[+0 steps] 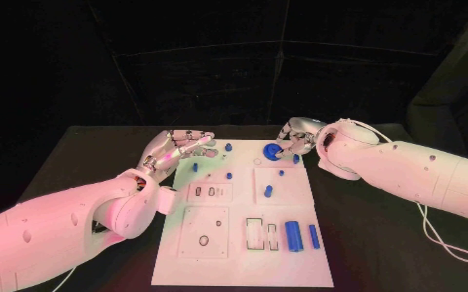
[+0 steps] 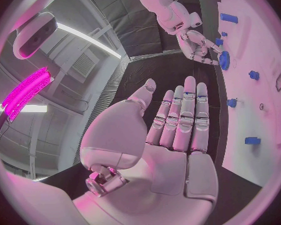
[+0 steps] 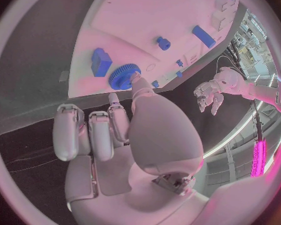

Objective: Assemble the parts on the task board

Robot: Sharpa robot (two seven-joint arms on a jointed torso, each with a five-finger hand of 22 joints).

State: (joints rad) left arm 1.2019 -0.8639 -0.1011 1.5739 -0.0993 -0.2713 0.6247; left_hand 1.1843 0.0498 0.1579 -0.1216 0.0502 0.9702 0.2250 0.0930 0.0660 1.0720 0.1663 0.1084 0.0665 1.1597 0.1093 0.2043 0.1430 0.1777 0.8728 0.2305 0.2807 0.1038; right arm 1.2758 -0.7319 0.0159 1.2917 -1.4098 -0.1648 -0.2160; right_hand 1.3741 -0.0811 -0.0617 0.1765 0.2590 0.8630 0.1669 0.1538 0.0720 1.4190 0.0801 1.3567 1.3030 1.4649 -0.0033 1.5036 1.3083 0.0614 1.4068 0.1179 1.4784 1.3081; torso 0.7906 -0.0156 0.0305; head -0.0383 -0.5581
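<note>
— What lies on the black tabletop [image 1: 88, 150]?

— A long white task board [image 1: 244, 265], flat and matte, with rectangular and oval recesses cut into it. Small blue parts sit on it: a thick cylinder [image 1: 293, 236] and a slimmer bar [image 1: 314, 236] lie side by side near the robot's end, a short peg [image 1: 268, 191] stands mid-board, and a toothed blue gear [image 1: 272, 151] lies flat at the far end.

— What about the right hand?

— The right hand [image 1: 295, 140] is over the far end of the board. In the right wrist view its thumb tip touches the rim of the gear [image 3: 121, 76], with the other fingers [image 3: 90, 135] curled in beside it. Whether it really grips the gear, the pictures do not settle.

— And the left hand?

— The left hand [image 1: 180, 147] hovers at the board's far left edge, thumb side up, its fingers [image 2: 181, 120] straight and close together, holding nothing.

— The room?

— Dark curtain behind the tabletop; the wrist views catch strip lights on a ceiling.
</note>
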